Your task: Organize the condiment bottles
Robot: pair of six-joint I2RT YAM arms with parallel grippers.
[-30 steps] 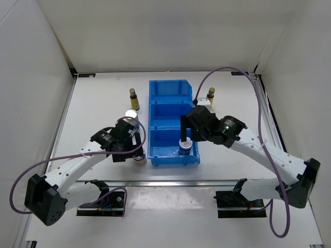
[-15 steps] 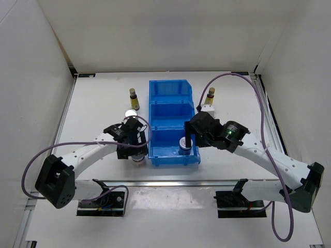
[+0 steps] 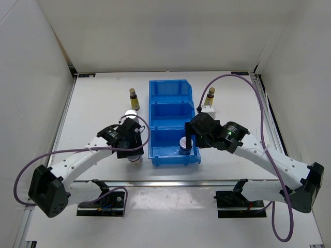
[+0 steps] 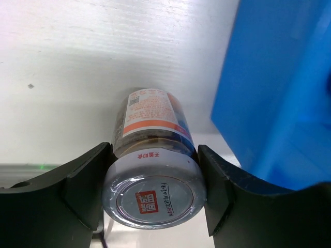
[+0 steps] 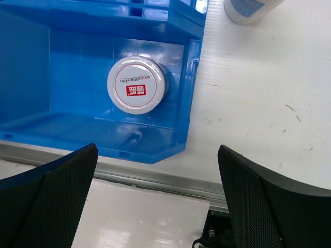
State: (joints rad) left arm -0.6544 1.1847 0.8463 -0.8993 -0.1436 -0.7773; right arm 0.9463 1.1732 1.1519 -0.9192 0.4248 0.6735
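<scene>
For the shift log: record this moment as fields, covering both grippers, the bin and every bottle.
left gripper: shut on held jar, just outside the blue bin
right gripper: open, above near compartment
near compartment: binned jar, upright
left of bin: left amber bottle, left white cylinder
right of bin: right amber bottle, right white cylinder

White left arm [image 3: 77, 159] and white right arm [image 3: 271, 157], both with fat black joints. Thin purple cable [image 3: 260, 106] looping off each one. Black block [image 3: 46, 192] at each bottom end. Tiny green light [image 3: 228, 133] near the right wrist. Left fingers [image 4: 77, 191] smooth, black, curved; right fingers [image 5: 49, 199] black with tiny dots.
</scene>
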